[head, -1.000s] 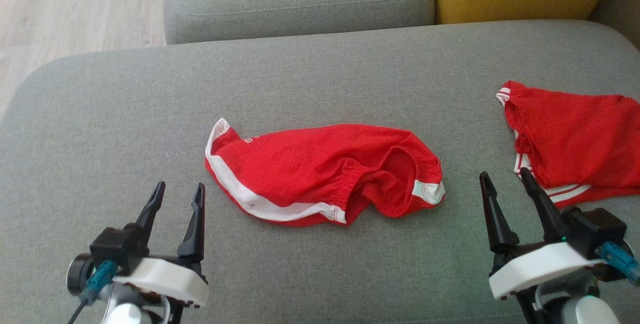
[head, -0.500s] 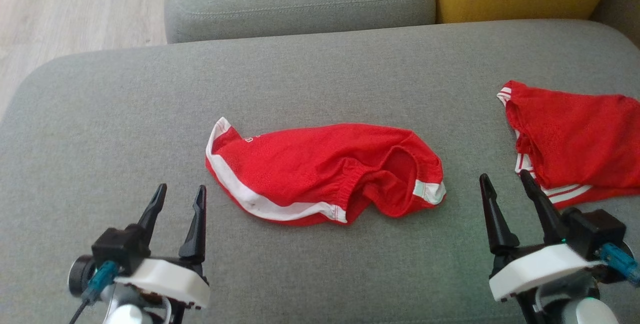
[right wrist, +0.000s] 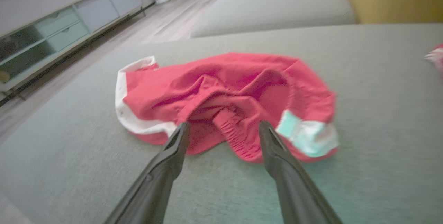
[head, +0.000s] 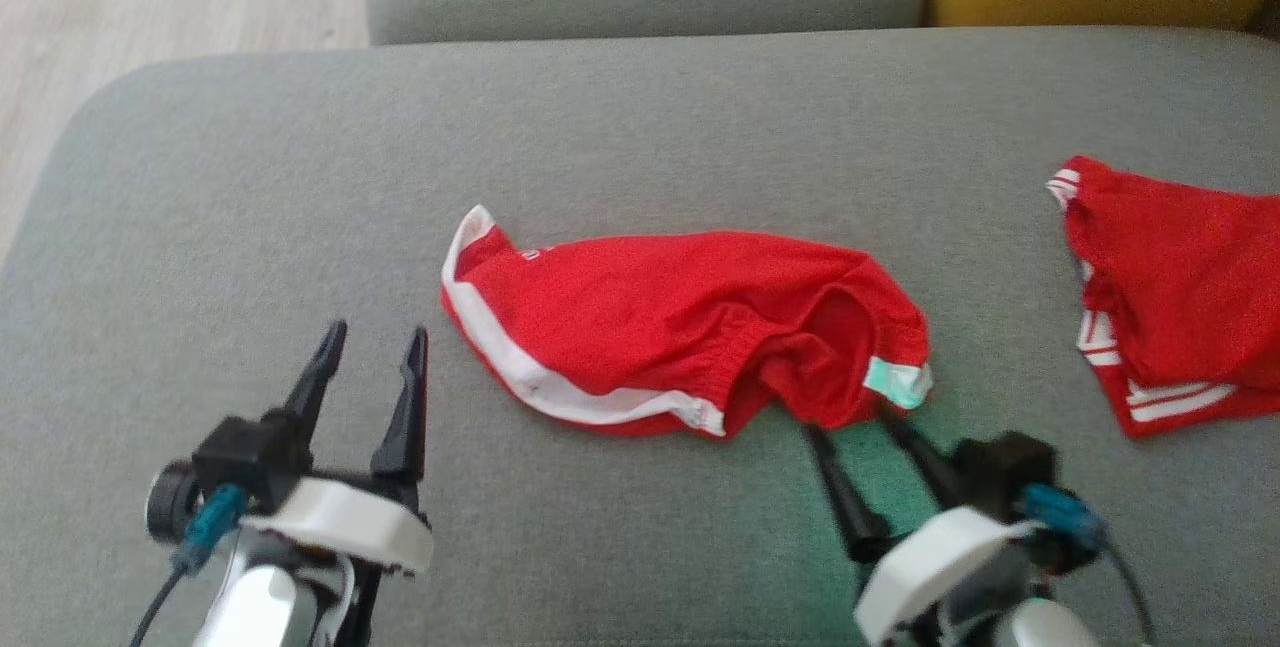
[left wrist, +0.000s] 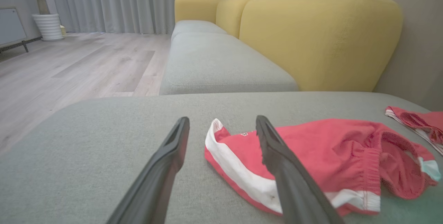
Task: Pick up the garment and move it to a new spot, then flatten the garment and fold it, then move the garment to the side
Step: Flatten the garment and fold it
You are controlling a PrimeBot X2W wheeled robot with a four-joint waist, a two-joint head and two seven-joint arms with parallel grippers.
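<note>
Grey sofa cushion [head: 250, 177] carries crumpled red shorts [head: 650, 317] at its middle; the right gripper [head: 850, 427], jaws spread and empty, points at their near edge, while the left gripper [head: 378, 332] gapes empty near the white-trimmed hem.

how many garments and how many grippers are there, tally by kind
red garments: 2, centre garment and right-edge garment
grippers: 2, left gripper and right gripper, both open
total: 4
</note>
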